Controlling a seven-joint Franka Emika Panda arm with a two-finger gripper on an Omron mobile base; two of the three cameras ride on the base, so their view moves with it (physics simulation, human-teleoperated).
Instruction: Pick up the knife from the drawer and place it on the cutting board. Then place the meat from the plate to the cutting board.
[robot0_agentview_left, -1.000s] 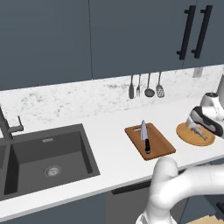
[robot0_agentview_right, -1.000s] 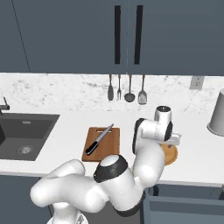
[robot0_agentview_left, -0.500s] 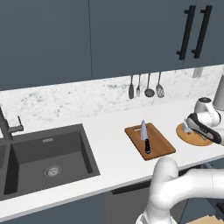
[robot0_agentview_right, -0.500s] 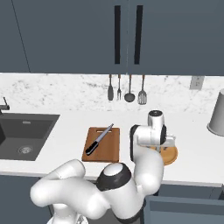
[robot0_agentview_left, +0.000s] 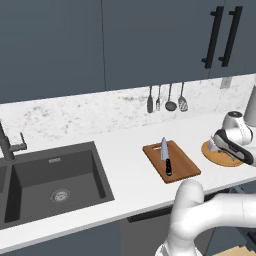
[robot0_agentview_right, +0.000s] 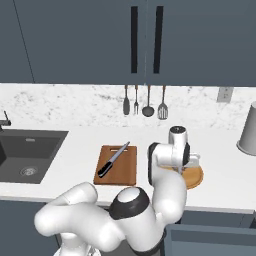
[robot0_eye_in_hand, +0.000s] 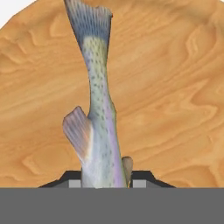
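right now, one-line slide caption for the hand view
Speckled grey-silver fish lying on the round tan wooden plate, its body running down between the two dark fingers at the frame's bottom.

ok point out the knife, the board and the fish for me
knife (robot0_agentview_left: 165, 157): left base view, where blade meets handle.
board (robot0_agentview_right: 125, 172): right base view, bare wood right of the blade.
fish (robot0_eye_in_hand: 99, 109): hand view, mid-body, lying on the plate.

Dark cabinets (robot0_agentview_left: 100, 45) w/ black bar handles (robot0_agentview_right: 134, 39), marble backsplash (robot0_agentview_left: 70, 115), white counter (robot0_agentview_left: 125, 170), sink (robot0_agentview_left: 55, 180).
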